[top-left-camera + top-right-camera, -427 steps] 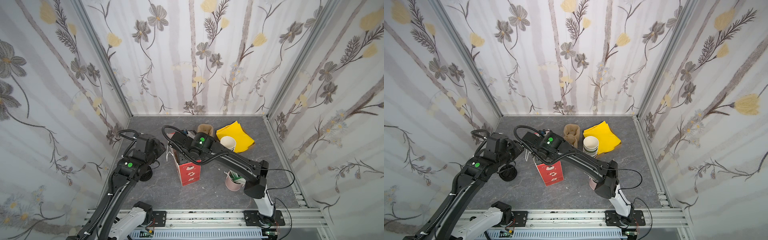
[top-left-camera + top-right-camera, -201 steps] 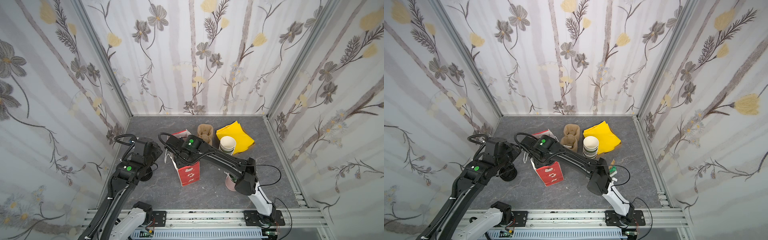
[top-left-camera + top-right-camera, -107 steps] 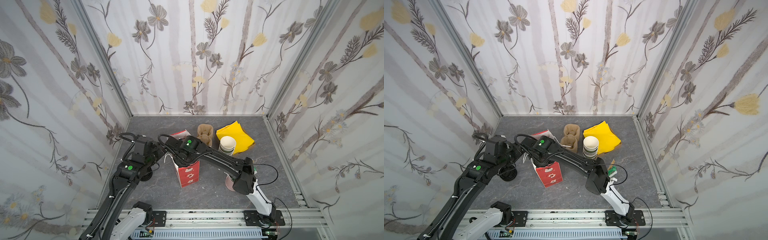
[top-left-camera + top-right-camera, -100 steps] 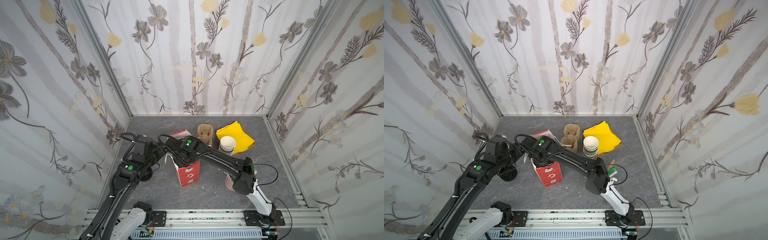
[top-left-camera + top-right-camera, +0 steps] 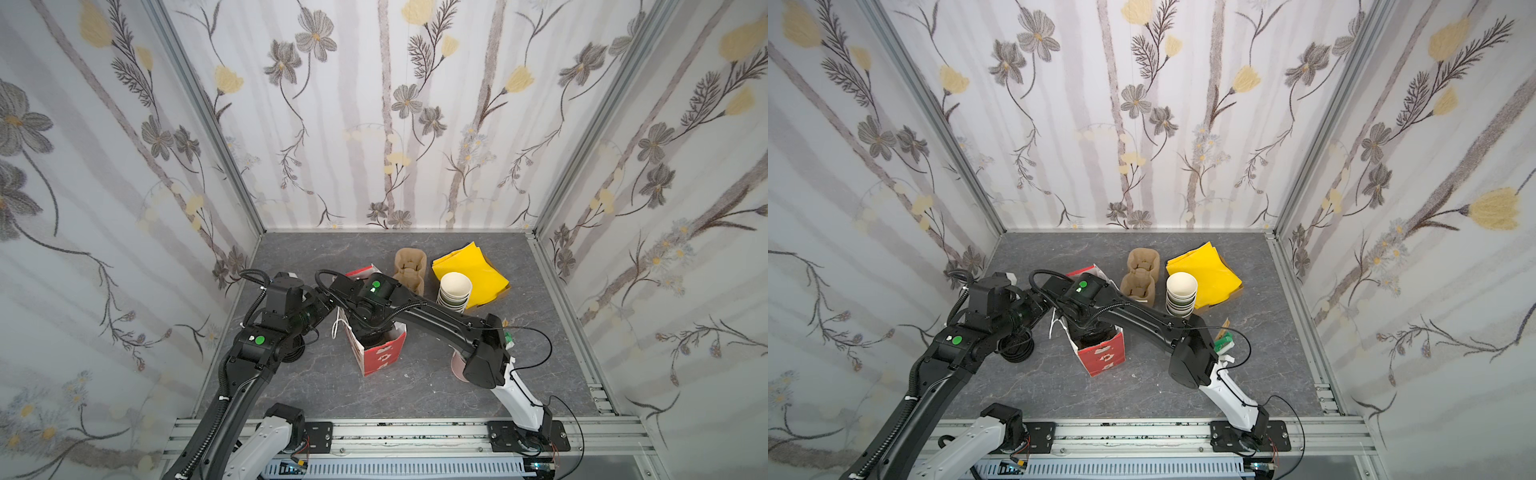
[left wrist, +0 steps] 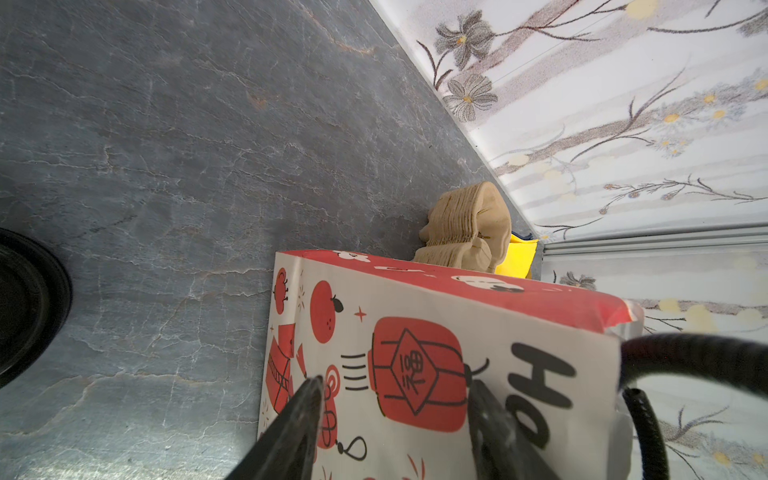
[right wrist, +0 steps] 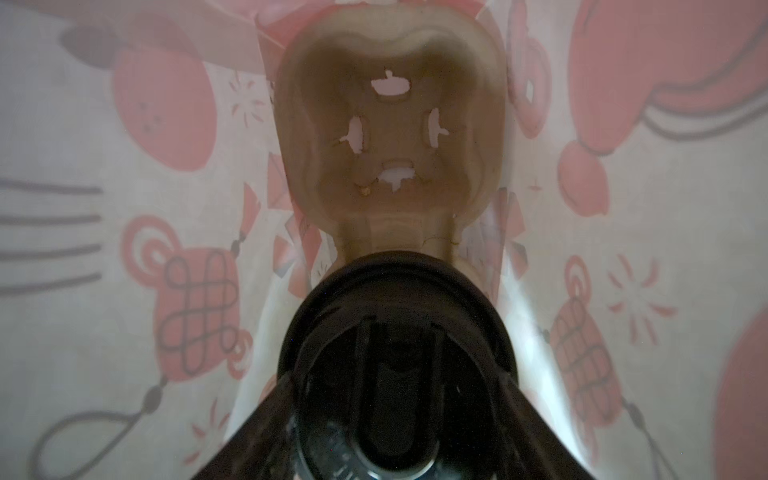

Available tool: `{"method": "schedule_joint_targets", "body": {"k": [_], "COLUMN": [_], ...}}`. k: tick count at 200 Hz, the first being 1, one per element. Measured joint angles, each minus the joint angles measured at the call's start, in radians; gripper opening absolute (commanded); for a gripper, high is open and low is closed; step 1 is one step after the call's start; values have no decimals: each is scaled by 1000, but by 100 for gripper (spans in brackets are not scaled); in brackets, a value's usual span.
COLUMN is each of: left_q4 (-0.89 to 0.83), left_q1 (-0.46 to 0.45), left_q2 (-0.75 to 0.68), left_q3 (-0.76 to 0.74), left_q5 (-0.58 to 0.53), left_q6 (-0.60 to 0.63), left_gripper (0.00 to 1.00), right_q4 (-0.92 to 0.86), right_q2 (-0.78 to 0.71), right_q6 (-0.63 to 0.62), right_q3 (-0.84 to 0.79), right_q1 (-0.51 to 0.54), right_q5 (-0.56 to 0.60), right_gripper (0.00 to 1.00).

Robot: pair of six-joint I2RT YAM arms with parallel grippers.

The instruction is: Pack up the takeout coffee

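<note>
- A black round object lay near the tabletop's left edge, under the left arm and apart from the packing.
- The left gripper sat at the outer wall of the paper bag. Its fingers were spread apart across the printed face, pinching nothing. Whether they touched the paper could not be told. It was probably there to brace the light bag so it would not slide or tip.
- The bag stood upright just left of the tabletop's middle, with its mouth open upward so a cup could go straight down.
- The right gripper was down inside the bag, hidden by the bag's walls in both top views.
- Its fingers were closed on either side of the black lid of the takeout coffee. Gripping at the lid likely kept the cup upright.
- The coffee was low inside the bag, at the near pocket of a brown cup carrier on the bag's floor. Whether it was seated could not be told, and the far pocket was empty.
- Toward the far edge, right of the middle, stood a stack of carriers, a stack of lidless cups and yellow napkins, likely spare stock.
- A pink cup was mostly hidden behind the right arm.
</note>
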Motion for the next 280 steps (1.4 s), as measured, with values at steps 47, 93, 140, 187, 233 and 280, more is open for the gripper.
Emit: {"method": "schedule_joint_targets", "body": {"k": [47, 93, 140, 187, 233, 280], "left_q4": [0, 2, 1, 2, 1, -1], "left_q1": [4, 5, 7, 13, 21, 28], "left_q2": [-1, 9, 6, 2, 1, 1], "left_q3": [-1, -7, -14, -16, -16, -16], "left_q5": [3, 3, 4, 10, 10, 7], "left_q6": [-1, -1, -4, -4, -3, -3], "left_gripper": [55, 53, 52, 52, 52, 52], "right_q4": [2, -7, 2, 58, 95, 121], "right_q2": [-24, -45, -26, -39, -63, -69], "right_q6": [2, 16, 16, 16, 16, 16], "right_q3": [-10, -11, -19, -108, -162, -197], "right_q1": [-1, -1, 2, 5, 13, 16], "right_q5": [-9, -9, -9, -16, -12, -11], "right_gripper": [55, 55, 55, 55, 54, 55]}}
